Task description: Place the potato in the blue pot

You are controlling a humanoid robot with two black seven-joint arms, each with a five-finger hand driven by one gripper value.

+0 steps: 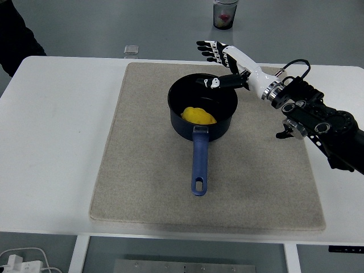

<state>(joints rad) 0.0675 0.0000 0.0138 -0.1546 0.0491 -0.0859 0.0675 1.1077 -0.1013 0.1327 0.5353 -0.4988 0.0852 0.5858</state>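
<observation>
The yellow potato (pixel 198 116) lies inside the blue pot (pixel 202 108), which stands on the beige mat (pixel 142 170) with its long handle (pixel 199 162) pointing toward the near edge. My right hand (pixel 219 62) hovers above the pot's far right rim, fingers spread and holding nothing, the thumb over the pot's opening. Its black forearm runs in from the right edge. The left arm is out of view.
A clear cup (pixel 224 13) with something red in it stands beyond the table's far edge. A small clear box (pixel 131 50) sits at the far edge. A person's dark trouser leg shows at the top left.
</observation>
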